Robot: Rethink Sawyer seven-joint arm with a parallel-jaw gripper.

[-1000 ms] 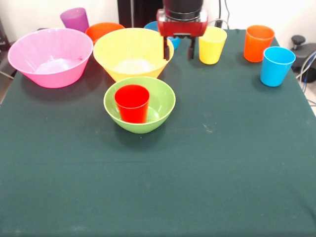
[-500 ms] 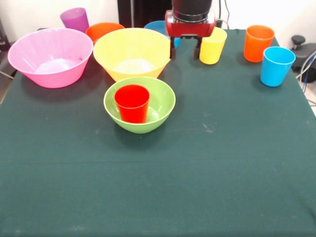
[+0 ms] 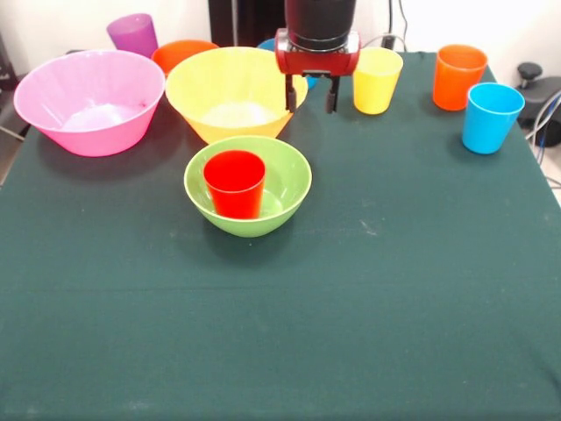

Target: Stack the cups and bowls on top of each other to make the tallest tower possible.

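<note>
My end effector (image 3: 310,94) hangs spread and empty at the yellow-orange bowl's (image 3: 230,88) right rim. The red cup (image 3: 234,182) sits in the green bowl (image 3: 248,185). I'd straddle that rim, I think, squeeze gently, and lift straight up.

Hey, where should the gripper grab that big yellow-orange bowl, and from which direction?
Probably by the rim, coming straight down from above. The yellow-orange bowl sits upright with wide flaring walls, too broad to span, so one finger inside and one outside the thin rim suits it. The gripper, open and empty, hangs at the bowl's rim on the side toward the yellow cup, and that side has free space.
</note>
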